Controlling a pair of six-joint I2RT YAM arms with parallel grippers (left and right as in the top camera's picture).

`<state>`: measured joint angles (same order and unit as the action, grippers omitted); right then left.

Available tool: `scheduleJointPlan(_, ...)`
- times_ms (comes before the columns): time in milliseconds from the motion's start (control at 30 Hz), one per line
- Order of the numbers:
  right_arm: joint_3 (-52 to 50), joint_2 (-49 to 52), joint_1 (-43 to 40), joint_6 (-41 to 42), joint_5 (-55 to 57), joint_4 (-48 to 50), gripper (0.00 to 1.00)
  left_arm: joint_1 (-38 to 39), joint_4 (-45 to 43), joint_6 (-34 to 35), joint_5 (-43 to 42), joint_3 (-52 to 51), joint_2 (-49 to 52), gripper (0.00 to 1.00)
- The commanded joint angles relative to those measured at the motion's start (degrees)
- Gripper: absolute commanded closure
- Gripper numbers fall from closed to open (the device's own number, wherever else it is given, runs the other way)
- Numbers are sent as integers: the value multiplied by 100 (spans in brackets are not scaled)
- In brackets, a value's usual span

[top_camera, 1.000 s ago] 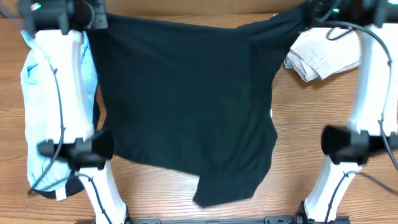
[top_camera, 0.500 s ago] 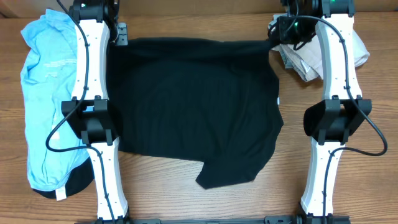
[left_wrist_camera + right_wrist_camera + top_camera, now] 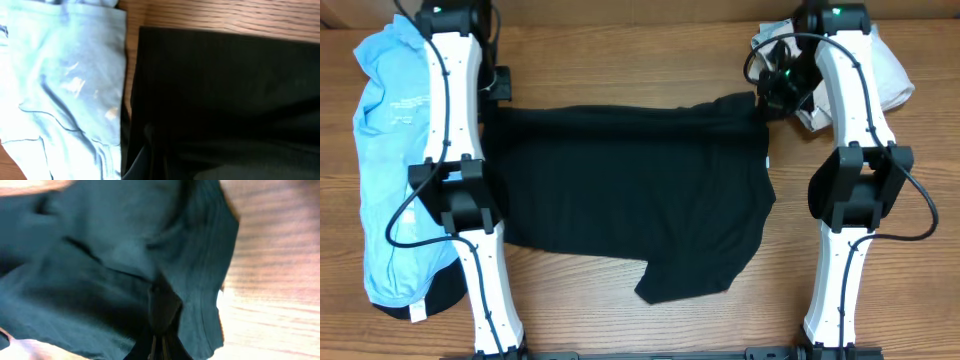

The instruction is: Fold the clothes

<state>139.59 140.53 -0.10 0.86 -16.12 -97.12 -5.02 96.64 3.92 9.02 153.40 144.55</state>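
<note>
Its far edge held up mid-table (image 3: 620, 325), the black garment (image 3: 630, 190) is pinched at its far corners by the closed left pincer (image 3: 496, 90) and right pincer (image 3: 765, 100). Beside it, the light blue T-shirt (image 3: 382, 170) bears white print (image 3: 408, 104), unreadable.

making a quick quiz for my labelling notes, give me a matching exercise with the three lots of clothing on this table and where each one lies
Things:
1. black garment
2. light blue T-shirt
3. cream clothes

Places:
a. far right corner of the table
b. along the table's left side
c. spread over the middle of the table

Pairs: 1-c; 2-b; 3-a
</note>
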Motion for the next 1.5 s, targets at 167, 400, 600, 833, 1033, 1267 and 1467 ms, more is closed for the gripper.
scheduleJointPlan(167, -496, -595, 149, 297, 356, 4, 96, -267, 20, -4, -415, -223, -61, 96)
scheduleJointPlan(400, -1534, -809, 437, 446, 686, 79, 96, -243, 20, -9, -415, -944, -61, 96)
scheduleJointPlan(600, -2273, -809, 457, 522, 791, 254, 96, -243, 20, -76, -387, -1574, -61, 96)
scheduleJointPlan(833, -2409, -822, 358, 542, 1095, 164, 73, -243, 20, -76, -372, -1687, -66, 55)
scheduleJointPlan(1033, -2103, -1099, 264, 535, 1099, 157, 61, -243, 20, -68, -260, -1550, -221, 25)
scheduleJointPlan(1267, -1224, -2511, 262, 542, 979, 7, 39, -243, 17, 197, -306, -785, -1445, 14)
scheduleJointPlan(1467, -1165, -4227, 487, 861, 859, 7, 34, -243, 15, 260, -501, -586, -3136, 10)
